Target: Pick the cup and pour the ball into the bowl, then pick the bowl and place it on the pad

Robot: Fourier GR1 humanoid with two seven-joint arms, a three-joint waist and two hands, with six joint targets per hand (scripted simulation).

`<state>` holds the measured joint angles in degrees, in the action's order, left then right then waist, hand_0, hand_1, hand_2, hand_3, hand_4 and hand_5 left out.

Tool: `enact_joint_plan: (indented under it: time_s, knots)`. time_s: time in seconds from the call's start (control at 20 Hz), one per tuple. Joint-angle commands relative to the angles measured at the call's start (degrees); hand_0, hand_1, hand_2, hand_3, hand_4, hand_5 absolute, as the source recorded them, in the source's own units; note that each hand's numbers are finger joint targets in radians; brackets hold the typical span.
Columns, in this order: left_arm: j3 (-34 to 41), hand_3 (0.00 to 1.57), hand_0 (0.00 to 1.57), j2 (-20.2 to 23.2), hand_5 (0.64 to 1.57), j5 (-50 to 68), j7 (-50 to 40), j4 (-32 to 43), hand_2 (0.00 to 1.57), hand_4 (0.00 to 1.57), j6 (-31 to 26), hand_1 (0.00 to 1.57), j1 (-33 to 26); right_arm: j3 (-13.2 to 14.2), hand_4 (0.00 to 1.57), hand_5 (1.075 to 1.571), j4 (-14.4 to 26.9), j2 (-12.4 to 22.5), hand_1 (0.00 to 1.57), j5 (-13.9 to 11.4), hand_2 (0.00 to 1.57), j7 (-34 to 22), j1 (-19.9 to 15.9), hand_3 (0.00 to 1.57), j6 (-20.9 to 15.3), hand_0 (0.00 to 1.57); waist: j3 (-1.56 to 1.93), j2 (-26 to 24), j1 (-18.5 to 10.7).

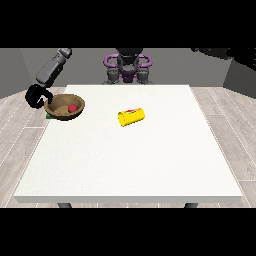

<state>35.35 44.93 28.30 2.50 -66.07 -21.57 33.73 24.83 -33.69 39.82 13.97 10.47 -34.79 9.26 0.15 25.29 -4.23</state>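
From my feed the tabletop (135, 160) reads matt white, faintly speckled like laminate. The bowl (64, 107) looks like brown wood, smooth, low sheen. The ball (72, 107) in it looks matt red. The cup (131, 116) looks like smooth yellow plastic. The hand at the view's left (37, 96) I see as black, slightly glossy. The floor (20, 112) looks like pale wood planks.

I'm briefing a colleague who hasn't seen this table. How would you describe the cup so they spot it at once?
Start from the large white table and look near its middle, to the right of the brown bowl that holds the red ball. The cup lies there on its side, alone. It is the only yellow thing, a cylinder with a red mark on its side.
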Motion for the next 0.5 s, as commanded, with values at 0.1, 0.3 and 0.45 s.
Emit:
enact_joint_plan:
  time_s: [0.1,0.3,0.45]
  knots:
    - [2.08,0.00,0.00,0.64,1.559,3.09,-2.58,-6.66,0.00,0.70,2.29,0.00,-1.41,1.87,0.97,1.571,7.30,5.17,1.57,-0.41,1.57,5.87,-2.10,0.00,4.30,1.57,0.03,3.51,0.28]
    - [4.27,0.00,0.00,1.15,1.556,5.58,-3.20,-7.24,0.00,0.69,0.71,0.00,-4.41,1.89,0.99,1.570,9.60,6.25,1.57,-1.12,1.57,9.55,0.26,0.00,6.60,1.57,-0.03,2.44,0.98]
    - [2.53,0.00,0.00,0.10,1.555,5.01,-4.52,-8.26,0.00,0.70,1.03,0.00,-6.06,0.57,0.98,1.570,10.38,4.26,1.57,-2.32,1.57,7.91,-1.36,0.09,3.63,1.57,-0.07,0.14,-0.80]
